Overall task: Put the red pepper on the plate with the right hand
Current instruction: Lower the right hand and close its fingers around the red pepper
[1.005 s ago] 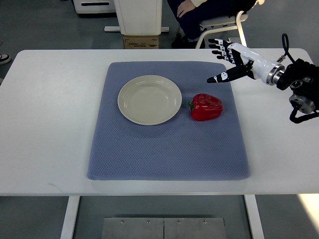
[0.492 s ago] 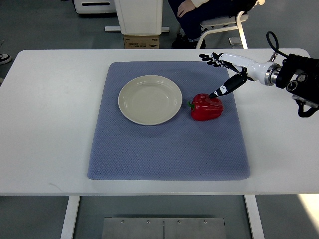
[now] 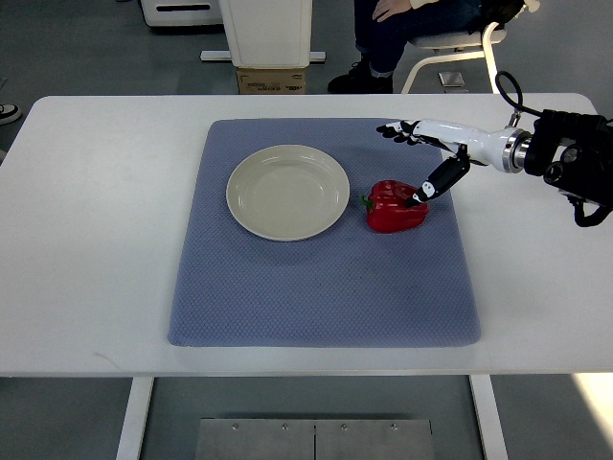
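The plate [image 3: 287,192] is sitting on the blue mat [image 3: 324,287], left of centre, and is holding nothing. The red pepper [image 3: 396,207] is lying on the mat just beside the plate's right rim, stem pointing toward the plate, not touching it. The right hand [image 3: 428,159] is reaching in from the right edge above the pepper, fingers [image 3: 397,130] spread and grasping nothing; the thumb tip is over the pepper's upper right side. The mat is covering the middle of the white table [image 3: 86,240]. Beyond the far edge, a cardboard box [image 3: 271,81] and a white chair [image 3: 450,48] with a seated person [image 3: 402,24] are standing clear of the work.
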Controlling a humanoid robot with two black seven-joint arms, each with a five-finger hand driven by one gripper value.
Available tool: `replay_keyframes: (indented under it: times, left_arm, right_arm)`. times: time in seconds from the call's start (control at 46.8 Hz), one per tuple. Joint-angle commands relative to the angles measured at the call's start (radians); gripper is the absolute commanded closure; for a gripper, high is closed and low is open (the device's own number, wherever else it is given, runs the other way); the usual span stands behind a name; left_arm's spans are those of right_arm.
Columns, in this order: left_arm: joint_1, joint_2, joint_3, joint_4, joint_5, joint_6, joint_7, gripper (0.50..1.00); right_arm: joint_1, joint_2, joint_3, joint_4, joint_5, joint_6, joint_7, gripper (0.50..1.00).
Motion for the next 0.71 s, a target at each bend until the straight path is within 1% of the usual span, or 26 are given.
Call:
replay_keyframes:
  times: [0.0, 0.235, 0.449, 0.684]
  left_arm:
    - [0.000, 0.000, 0.000, 0.000, 0.000, 0.000, 0.000, 0.500]
    - [0.000, 0.000, 0.000, 0.000, 0.002, 0.000, 0.000, 0.500]
    - [0.000, 0.000, 0.000, 0.000, 0.002, 0.000, 0.000, 0.500]
    - [0.000, 0.000, 0.000, 0.000, 0.000, 0.000, 0.000, 0.500]
  right_arm:
    - [0.005, 0.017, -0.013, -0.002, -0.001, 0.000, -0.002, 0.500]
    - [0.014, 0.040, -0.050, -0.003, -0.023, -0.004, -0.002, 0.500]
    - [0.028, 0.077, -0.136, -0.011, -0.023, -0.080, -0.001, 0.500]
    - [0.021, 0.088, -0.159, -0.022, -0.023, -0.089, 0.001, 0.500]
